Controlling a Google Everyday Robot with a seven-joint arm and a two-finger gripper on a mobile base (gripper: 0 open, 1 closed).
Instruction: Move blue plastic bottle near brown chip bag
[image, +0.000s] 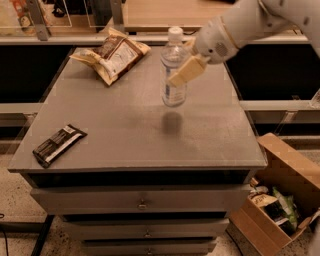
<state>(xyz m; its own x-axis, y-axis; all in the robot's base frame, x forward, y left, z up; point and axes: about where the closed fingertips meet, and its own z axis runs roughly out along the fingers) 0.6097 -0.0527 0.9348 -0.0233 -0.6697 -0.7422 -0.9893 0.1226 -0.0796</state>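
Above the grey table (125, 127), right of centre and toward the back, the gripper (176, 75) is holding the blue plastic bottle (173, 96) clear of the surface, and a shadow (172, 122) is lying on the tabletop beneath it. One cream finger (189, 69) is pressing across the front of the bottle, with the jaws clamped on its middle. The bottle is hanging roughly upright, white cap (175, 33) uppermost. The brown chip bag (112, 57) is lying at the back left, near the bottle but apart from it. A black bar wrapper (59, 144) is resting by the front left edge, well apart. An open cardboard box (285, 165) is sitting on the floor to the right.
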